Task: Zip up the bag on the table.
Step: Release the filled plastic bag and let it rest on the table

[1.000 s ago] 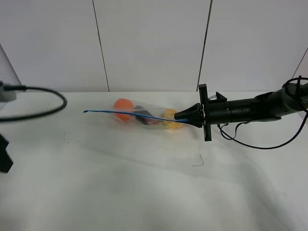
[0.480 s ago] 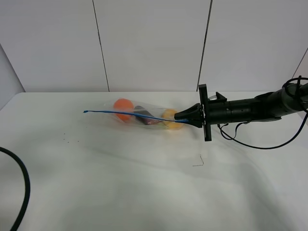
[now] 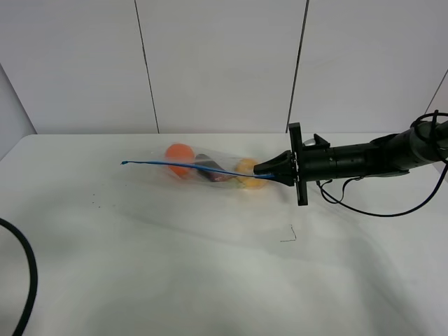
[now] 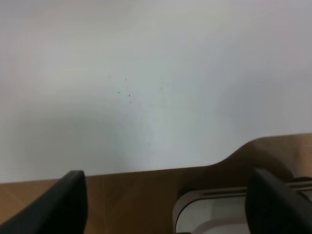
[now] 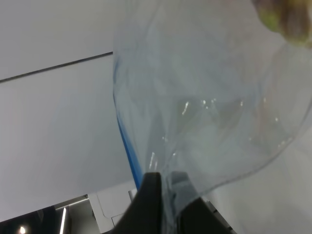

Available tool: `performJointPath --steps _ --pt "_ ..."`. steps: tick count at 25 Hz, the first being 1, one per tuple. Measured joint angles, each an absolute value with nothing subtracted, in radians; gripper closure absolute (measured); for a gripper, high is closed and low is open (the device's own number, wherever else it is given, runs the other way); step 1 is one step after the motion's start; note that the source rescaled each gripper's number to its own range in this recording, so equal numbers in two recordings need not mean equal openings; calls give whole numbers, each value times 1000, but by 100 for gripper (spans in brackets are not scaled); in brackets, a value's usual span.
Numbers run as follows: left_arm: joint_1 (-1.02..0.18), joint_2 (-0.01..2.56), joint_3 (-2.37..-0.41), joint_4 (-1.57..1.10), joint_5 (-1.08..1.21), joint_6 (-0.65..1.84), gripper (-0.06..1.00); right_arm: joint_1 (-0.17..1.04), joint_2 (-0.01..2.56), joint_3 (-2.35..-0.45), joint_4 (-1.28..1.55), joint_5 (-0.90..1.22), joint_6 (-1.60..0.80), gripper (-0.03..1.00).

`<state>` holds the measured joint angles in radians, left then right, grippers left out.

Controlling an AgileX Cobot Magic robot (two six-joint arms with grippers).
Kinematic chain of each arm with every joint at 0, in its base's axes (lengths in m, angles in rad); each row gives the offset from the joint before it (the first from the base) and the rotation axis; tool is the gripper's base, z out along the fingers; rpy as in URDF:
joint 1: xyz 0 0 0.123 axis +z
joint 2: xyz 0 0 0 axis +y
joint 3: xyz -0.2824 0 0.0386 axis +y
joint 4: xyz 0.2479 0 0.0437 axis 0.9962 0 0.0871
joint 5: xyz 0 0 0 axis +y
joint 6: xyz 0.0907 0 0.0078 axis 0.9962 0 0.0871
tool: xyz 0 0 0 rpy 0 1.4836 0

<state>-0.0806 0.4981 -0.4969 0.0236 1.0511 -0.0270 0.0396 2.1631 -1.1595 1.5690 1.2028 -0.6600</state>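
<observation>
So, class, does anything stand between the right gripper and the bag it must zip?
Nothing visible does. The right gripper is shut on the bag at one end of its blue zipper strip, with only the plastic between its fingers.

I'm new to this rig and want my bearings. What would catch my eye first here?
The clear bag at the table's far middle, with orange, dark and yellow produce inside and a blue zipper strip stretched along it. The right pincer, reaching in from the right, is shut on the bag's right end. A black cable curves at the near left edge.
</observation>
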Motion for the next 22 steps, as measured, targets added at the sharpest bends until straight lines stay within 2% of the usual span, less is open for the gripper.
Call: performJointPath --steps 6,22 --pt "21 478 -497 25 1051 -27 -5 40 2163 -1160 1569 1203 -660 97" --pt "26 106 -494 25 1049 -27 -5 40 2163 -1160 1569 1203 -663 97"
